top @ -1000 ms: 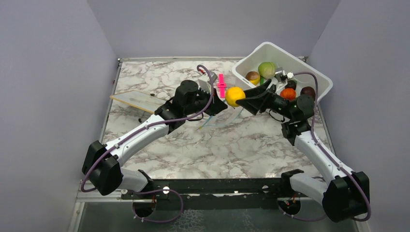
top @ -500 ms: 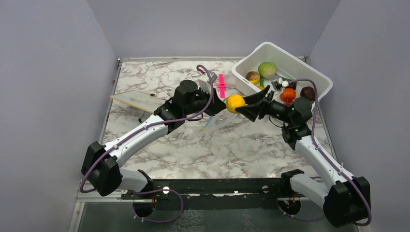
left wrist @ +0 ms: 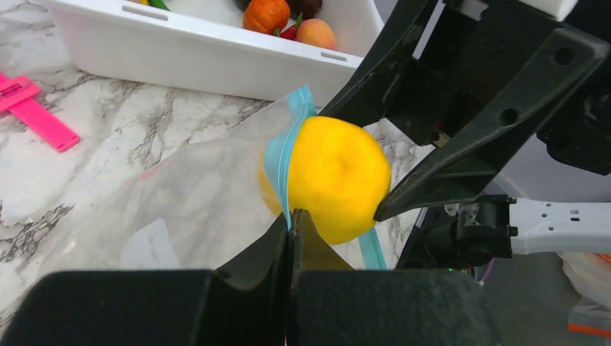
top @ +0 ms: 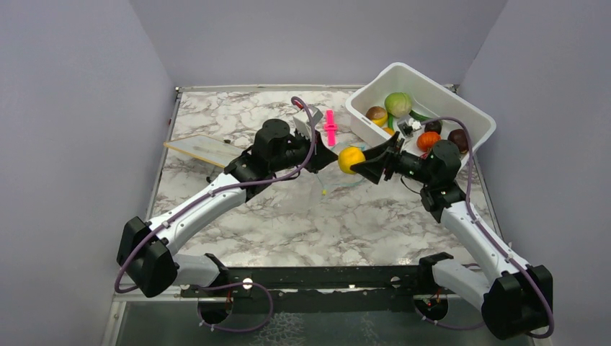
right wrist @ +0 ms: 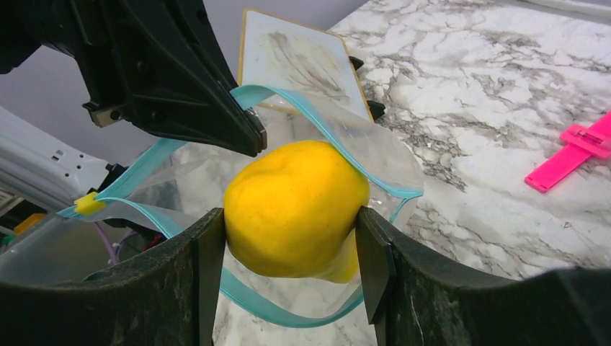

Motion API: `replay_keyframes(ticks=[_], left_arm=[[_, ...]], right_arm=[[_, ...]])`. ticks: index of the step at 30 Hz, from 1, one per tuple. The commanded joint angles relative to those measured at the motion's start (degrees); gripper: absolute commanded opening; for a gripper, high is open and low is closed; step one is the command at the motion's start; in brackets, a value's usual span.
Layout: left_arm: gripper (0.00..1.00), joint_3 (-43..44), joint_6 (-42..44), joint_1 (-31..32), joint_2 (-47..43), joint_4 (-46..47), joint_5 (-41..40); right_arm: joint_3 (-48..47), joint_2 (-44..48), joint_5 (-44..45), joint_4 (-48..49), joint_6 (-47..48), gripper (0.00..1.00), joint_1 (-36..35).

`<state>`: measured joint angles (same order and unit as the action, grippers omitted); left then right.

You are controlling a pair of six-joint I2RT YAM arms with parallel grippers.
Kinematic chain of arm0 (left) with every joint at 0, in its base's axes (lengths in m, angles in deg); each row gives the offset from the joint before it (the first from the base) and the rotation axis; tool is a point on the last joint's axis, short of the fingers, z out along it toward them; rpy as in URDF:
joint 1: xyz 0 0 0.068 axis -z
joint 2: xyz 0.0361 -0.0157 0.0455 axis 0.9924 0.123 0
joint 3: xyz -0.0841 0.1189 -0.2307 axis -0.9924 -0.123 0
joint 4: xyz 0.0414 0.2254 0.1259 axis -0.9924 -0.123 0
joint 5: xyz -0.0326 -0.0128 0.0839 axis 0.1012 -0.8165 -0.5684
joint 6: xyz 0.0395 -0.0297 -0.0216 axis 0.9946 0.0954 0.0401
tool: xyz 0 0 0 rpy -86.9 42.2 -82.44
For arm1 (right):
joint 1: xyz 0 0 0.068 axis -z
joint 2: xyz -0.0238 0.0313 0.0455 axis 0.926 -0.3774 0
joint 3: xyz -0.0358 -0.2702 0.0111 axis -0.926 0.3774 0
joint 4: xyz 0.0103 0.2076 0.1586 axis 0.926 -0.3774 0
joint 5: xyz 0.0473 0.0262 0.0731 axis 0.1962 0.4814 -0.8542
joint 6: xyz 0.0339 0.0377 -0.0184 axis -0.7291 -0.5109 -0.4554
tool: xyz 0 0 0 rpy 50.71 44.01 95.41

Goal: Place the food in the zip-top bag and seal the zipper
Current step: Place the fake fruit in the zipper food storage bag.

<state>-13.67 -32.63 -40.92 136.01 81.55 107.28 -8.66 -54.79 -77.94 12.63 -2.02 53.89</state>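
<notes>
The left arm (top: 209, 198) stretches from its near-left base up and inward, high over the marble surface (top: 288, 216). The left jaws are pinched tight on the blue zipper (left wrist: 277, 155), holding the zip-top bag (left wrist: 194, 194) open at mid-surface. From the other side the right arm (top: 468, 223) bends at its elbow and points leftward, the right jaws clamped on a yellow piece of food (right wrist: 295, 205) at the bag's mouth, the strip looping behind and under it.
</notes>
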Motion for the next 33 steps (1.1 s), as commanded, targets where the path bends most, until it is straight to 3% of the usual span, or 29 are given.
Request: replay_keyframes(ticks=[1,9,16,22,33], left_arm=[[0.00,0.04,2.47,0.10,-2.17,3.15,3.91],[0.00,-1.94,3.14,0.09,-3.28,5.52,6.16],[0.00,-1.42,3.34,0.09,-3.02,5.00,5.90],[0.00,-1.56,4.50,0.08,-2.95,4.39,4.97],[0.00,-2.00,6.28,0.08,-2.79,3.02,3.01]], right_arm=[[-2.33,0.64,1.43,-4.80,1.83,0.23,-0.22],[-6.94,0.74,5.89,-13.29,4.06,0.28,-0.22],[-13.33,-1.94,5.46,-20.94,3.71,0.49,-0.22],[-17.58,-1.88,7.30,-26.71,3.23,0.58,-0.22],[-21.14,-2.45,2.87,-27.98,0.18,0.75,-0.22]])
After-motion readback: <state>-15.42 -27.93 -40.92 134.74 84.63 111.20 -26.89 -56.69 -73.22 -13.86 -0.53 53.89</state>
